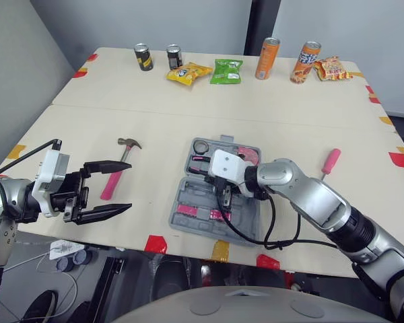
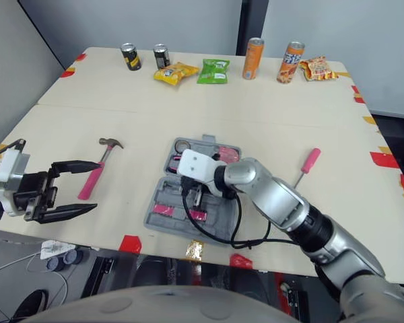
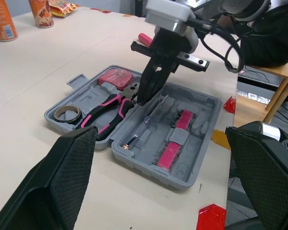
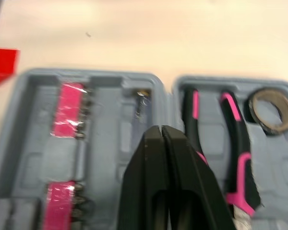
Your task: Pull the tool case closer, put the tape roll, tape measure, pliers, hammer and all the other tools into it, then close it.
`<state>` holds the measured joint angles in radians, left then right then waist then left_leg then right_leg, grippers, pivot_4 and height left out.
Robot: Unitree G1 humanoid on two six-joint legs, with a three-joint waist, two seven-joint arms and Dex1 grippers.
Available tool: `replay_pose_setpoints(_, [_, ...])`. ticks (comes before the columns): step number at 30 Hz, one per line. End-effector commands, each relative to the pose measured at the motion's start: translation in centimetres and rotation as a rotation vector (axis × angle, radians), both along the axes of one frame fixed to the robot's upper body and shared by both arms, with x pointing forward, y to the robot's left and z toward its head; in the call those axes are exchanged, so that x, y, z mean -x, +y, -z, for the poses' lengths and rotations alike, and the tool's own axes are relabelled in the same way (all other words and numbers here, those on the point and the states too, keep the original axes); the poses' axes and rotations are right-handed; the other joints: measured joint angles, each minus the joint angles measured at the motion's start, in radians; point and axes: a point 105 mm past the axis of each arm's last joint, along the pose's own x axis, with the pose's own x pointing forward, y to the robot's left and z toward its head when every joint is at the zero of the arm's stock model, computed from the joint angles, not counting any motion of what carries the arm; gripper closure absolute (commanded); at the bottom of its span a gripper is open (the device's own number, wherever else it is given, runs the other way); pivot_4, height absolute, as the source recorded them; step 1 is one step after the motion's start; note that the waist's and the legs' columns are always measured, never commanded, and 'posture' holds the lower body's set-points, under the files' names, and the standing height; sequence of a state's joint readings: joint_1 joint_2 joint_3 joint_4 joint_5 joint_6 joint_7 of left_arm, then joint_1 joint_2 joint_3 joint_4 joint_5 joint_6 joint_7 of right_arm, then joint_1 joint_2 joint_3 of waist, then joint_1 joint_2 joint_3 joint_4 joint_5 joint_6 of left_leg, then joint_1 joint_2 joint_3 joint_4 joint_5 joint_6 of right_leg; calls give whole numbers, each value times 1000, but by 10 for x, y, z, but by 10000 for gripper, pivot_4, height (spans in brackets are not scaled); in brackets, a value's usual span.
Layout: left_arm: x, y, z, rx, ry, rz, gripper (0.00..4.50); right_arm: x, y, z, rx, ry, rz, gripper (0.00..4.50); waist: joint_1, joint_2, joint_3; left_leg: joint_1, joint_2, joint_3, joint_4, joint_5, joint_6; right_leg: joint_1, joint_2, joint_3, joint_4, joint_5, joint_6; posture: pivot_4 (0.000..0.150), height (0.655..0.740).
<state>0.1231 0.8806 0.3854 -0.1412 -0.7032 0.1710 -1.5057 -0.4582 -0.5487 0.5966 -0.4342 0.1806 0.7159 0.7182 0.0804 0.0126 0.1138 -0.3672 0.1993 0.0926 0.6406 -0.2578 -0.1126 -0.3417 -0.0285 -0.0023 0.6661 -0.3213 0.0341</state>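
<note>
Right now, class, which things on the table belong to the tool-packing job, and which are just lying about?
Job: tool case, tape roll, tape measure, pliers, hammer, screwdriver.
Lying about: dark cans, orange cans, snack packets.

We find no word, brand or number that we can read. The two tall orange drink cans (image 1: 268, 58), the two short dark cans (image 1: 143, 56) and the yellow (image 1: 188, 73), green (image 1: 226, 70) and orange crinkled snack bags (image 1: 333, 68), all far beyond the fingers, carry print too small for us to make out. The open grey plastic tool case (image 3: 149, 162) under the right gripper (image 4: 162, 132) fingers shows us no legible marking.
</note>
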Motion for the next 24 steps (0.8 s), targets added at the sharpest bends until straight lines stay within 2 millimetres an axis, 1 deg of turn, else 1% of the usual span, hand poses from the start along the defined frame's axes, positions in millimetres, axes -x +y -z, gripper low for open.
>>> replay_pose_setpoints(1, [1,-1,-7,-1,-30,6,0,3,2,-6,-84,-24,-46,44729,-2,0,0,0,0,0,0,0,0,0,0,0,0,0,0,1500,7400])
replay_pose_setpoints(5, [1,-1,-7,-1,-31,5,0,4,1,6,-99,-13,-51,44729,-5,0,0,0,0,0,0,0,0,0,0,0,-1,0,0,1500,7400])
replay_pose_setpoints(9, [1,-1,-7,-1,-30,5,0,0,-1,16,-105,-24,-45,44729,-11,0,0,0,0,0,0,0,0,0,0,0,-1,0,0,1500,7400])
replay_pose_setpoints(17, [0,0,-7,-2,-31,3,0,-6,-3,27,-107,-31,-28,44729,-20,0,0,0,0,-1,0,0,1,0,0,0,-1,0,-1,1500,7400])
replay_pose_setpoints(24, [0,0,-7,0,-33,0,0,-8,-5,33,-102,-32,-19,44729,-23,0,0,0,0,-1,1,1,1,0,0,0,-1,0,-1,1500,7400])
